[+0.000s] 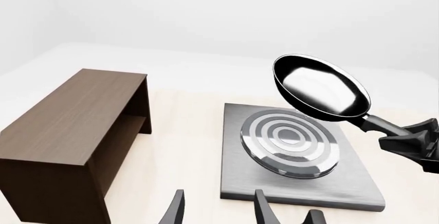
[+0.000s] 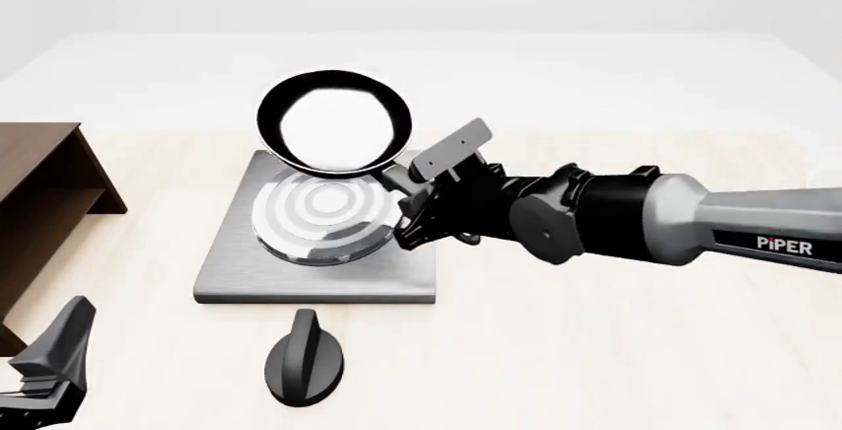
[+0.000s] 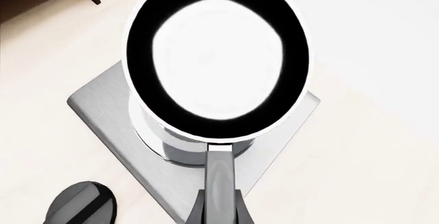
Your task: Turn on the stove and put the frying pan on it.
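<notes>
My right end effector pinches the frying pan by its handle, up in the air above the stove burner. The pan is tilted, so it could slip or land crooked. My left end effector is spread, near the knob.

1. the place was a bare simulated test scene, not a lived-in room; surfaces looked rendered and the walls were plain white with no fittings.
2. a pale wood-grain table carried only a few kitchen-like props: a grey stove slab with a ringed burner, a separate black knob, and a frying pan.
3. a brown wooden shelf stood beside them.
4. an arm marked "piper" reached over the table, showing a robot-trial setup.
</notes>
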